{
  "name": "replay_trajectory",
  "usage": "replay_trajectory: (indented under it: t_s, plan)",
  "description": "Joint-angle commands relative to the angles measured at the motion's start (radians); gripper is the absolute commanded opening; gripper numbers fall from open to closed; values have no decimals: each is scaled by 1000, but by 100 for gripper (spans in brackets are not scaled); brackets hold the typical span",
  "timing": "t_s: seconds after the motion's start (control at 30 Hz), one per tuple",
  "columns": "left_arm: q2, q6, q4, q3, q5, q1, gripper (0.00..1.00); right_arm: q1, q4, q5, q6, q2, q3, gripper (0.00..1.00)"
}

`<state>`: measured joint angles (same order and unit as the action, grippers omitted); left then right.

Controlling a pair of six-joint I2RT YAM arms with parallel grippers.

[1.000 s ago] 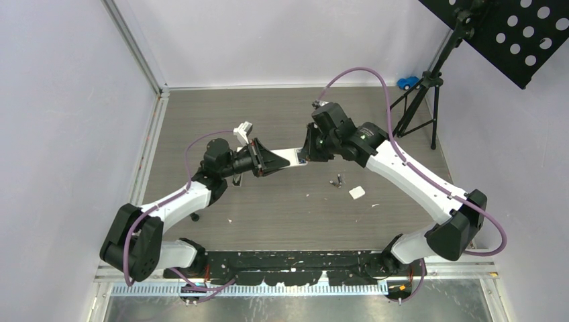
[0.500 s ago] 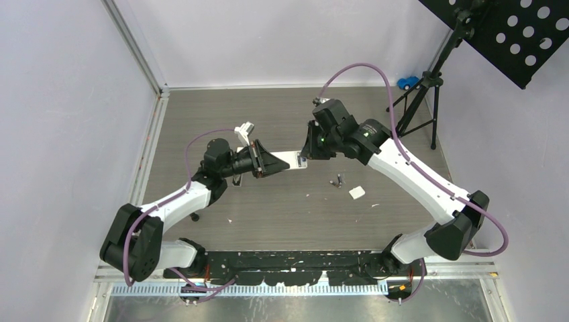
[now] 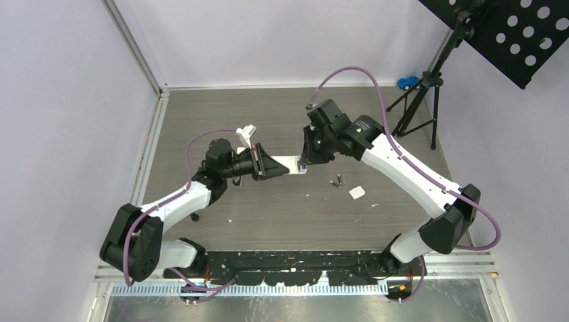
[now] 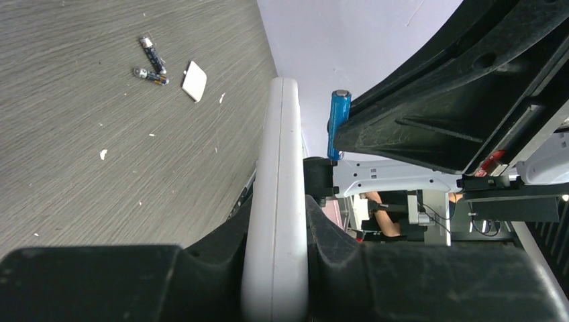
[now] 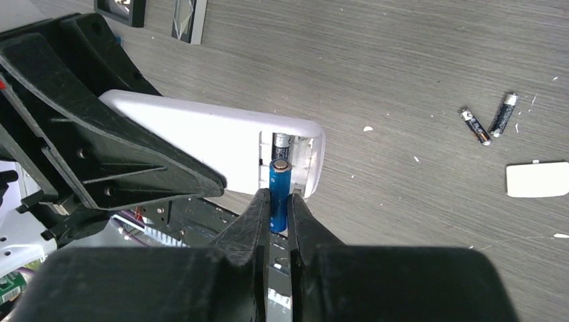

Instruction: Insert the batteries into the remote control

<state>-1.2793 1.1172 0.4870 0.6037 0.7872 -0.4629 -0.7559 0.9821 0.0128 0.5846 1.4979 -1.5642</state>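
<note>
Right wrist | right fingers [image 5: 256, 221] pinch battery [image 5: 279, 194] — beside remote [image 5: 201, 137] (compartment open)

We see a robotics lab test cell rather than a home or a shop. Pale panel walls [image 3: 282, 40] set in aluminium framing [image 3: 133, 47] box in a grey wood-grain table [image 3: 282, 215]. A left arm [image 3: 178, 201] and a right arm [image 3: 409, 176], both white and black, are bolted at its near edge and trail purple cables [image 3: 349, 69]. At the far right a tripod stand [image 3: 429, 80] carries a black perforated board [image 3: 516, 33].
</note>
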Motion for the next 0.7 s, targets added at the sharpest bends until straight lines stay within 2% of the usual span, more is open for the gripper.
replay_trajectory:
  t_s: [0.0, 0.67]
  plan:
    - [13, 10, 46, 34, 16, -2, 0, -11, -6, 25, -9, -10, 7, 8]
    - [-13, 74, 121, 31, 25, -2, 0, -14, -63, -8, -40, -9, 60, 13]
